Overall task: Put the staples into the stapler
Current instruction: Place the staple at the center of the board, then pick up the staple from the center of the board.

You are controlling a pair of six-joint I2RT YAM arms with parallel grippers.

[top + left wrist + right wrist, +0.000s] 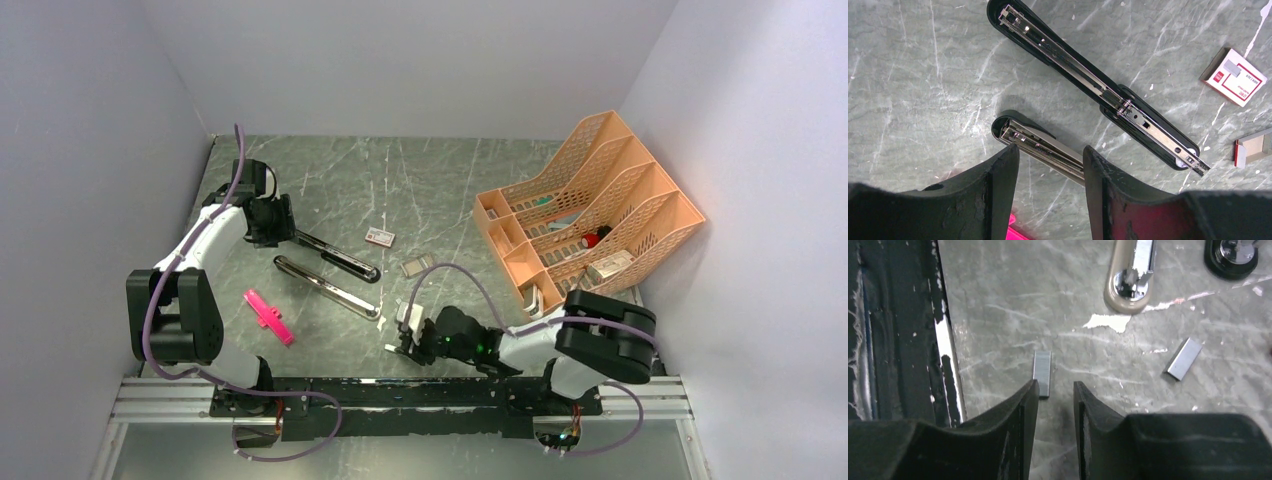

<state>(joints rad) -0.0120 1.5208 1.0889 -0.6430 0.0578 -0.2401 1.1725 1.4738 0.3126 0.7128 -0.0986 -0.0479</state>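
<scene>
The stapler (338,257) is glossy black and lies opened flat on the table, its chrome rail (1083,75) facing up. My left gripper (272,220) hovers at its far-left end, open (1050,152), with nothing between the fingers. One strip of the staples (1042,372) lies on the table just ahead of my right gripper's left fingertip (1030,390). A second strip (1184,358) lies further right. My right gripper (405,335) (1055,386) is low over the table near the front edge, jaws slightly apart and empty. The red-and-white staple box (380,237) (1233,76) sits mid-table.
A silver-grey stapler (325,285) (1040,145) lies parallel to the black one, just beyond my left fingertips. A pink cross-shaped piece (268,317) lies front left. The box's grey sleeve (418,266) is mid-table. An orange file rack (585,215) fills the right. The black base rail (903,340) borders my right gripper.
</scene>
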